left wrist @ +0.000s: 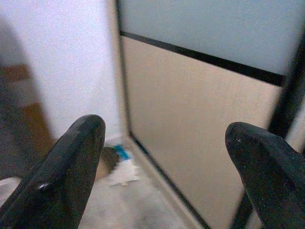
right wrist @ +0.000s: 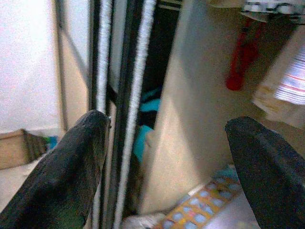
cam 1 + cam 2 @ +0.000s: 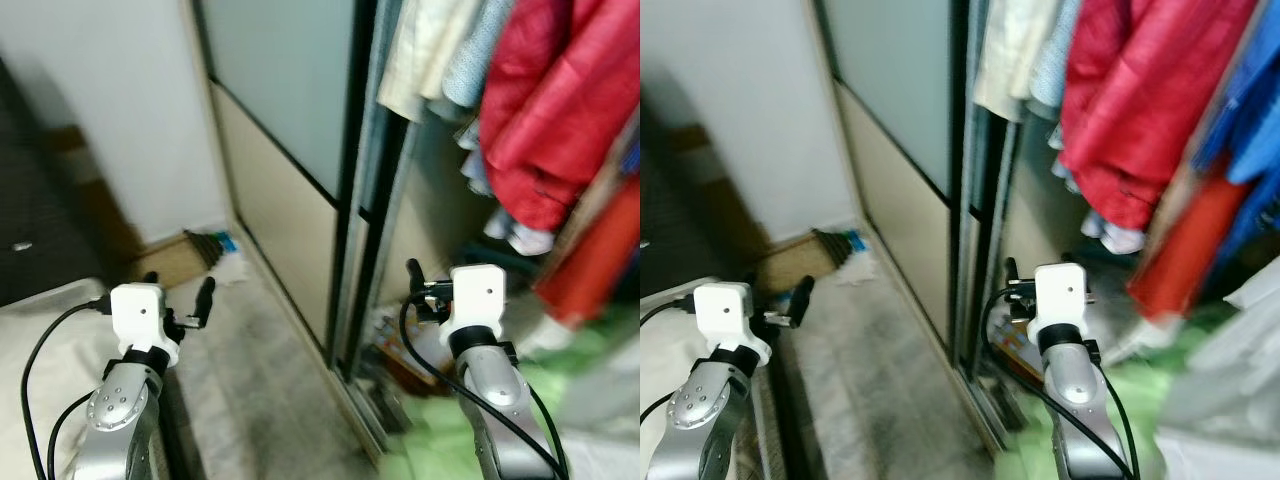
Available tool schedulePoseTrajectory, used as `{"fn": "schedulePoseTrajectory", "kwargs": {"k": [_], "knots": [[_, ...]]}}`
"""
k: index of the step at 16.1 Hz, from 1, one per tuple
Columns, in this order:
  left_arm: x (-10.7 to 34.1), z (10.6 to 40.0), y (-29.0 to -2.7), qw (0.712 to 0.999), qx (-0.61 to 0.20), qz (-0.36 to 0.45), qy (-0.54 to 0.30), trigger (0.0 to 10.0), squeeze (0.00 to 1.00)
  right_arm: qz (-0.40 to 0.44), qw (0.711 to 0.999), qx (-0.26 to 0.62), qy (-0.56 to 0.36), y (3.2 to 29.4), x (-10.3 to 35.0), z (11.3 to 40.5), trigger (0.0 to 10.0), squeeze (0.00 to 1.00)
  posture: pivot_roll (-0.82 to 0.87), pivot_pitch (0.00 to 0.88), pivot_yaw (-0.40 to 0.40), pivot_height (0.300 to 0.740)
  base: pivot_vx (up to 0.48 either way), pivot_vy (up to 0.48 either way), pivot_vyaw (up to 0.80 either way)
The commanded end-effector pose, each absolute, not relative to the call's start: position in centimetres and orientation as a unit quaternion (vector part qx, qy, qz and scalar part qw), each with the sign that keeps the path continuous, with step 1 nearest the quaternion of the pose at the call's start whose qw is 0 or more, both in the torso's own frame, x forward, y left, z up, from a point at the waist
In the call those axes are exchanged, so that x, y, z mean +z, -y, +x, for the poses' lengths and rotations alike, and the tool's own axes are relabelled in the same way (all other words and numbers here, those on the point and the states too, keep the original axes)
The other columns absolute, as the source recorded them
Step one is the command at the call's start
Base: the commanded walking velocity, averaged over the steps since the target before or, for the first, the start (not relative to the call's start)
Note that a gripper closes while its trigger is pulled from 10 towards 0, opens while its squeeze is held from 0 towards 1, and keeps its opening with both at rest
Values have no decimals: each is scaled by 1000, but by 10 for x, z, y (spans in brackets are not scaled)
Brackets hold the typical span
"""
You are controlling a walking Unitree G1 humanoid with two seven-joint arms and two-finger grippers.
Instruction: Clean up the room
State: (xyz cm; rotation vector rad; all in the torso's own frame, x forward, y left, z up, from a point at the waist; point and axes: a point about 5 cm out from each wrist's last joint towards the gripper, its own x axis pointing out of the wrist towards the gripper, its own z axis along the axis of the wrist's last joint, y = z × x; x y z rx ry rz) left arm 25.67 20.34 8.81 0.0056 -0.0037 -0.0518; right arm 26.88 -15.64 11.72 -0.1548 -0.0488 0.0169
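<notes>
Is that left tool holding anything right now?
No. The left tool is open, and between its two black fingers you see just the wall, the wardrobe door, the floor and some litter.

Pale grey floor (image 3: 262, 370) runs along a sliding wardrobe door (image 3: 283, 215). A small blue-and-white litter heap (image 3: 222, 252) lies at the door's far end.

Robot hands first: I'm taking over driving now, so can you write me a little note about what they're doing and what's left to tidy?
Left hand: open, holding nothing, raised over the floor by the wardrobe door.
Right hand: open, holding nothing, at the open wardrobe side.
Things: a small pile of clutter on the floor by the wall; red jacket hanging inside; a patterned item on the wardrobe floor.
Done: nothing picked up that I can see.
Left: probably the floor clutter.
</notes>
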Motion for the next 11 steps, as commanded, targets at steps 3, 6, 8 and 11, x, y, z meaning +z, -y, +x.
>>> {"fn": "schedulePoseTrajectory", "kwargs": {"k": [3,6,8,11], "knots": [[81,246,-198,998,-60,-20,-22,10000,0,-65,998,-2,3,165,113,263,10000,0,13,0,-10,740,0,0,800],[78,241,-199,998,-55,-16,-27,10000,0,-66,998,2,-2,165,111,263,10000,0,18,0,-14,740,0,0,800],[79,241,-200,998,-50,-4,-24,10000,0,-65,998,5,-3,164,111,265,10000,0,20,0,-15,740,0,0,800],[79,243,-196,997,-65,-3,-29,10000,0,-62,998,10,-2,162,112,269,10000,0,22,0,-14,740,0,0,800]]}}
